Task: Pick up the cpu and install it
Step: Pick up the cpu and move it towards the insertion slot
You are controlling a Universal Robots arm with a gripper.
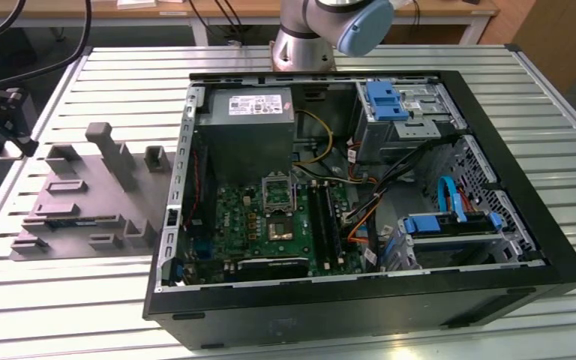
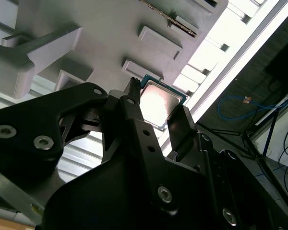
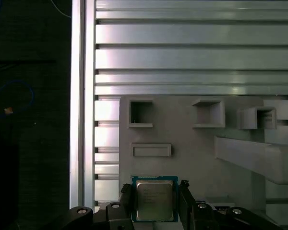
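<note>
The cpu is a small square chip with a pale silvery top and a thin dark rim. It sits between the two black fingers of my gripper, which is shut on its opposite edges. In the second wrist view the cpu hangs in the gripper above the grey tray. In the exterior view the gripper is off the tray's side at the exterior view's left, well away from the open computer case. The green motherboard lies inside the case.
The grey tray carries upright blocks and recessed pockets. The slatted metal table ends in a rail close to the gripper. Inside the case are a power supply, blue drive brackets and cables.
</note>
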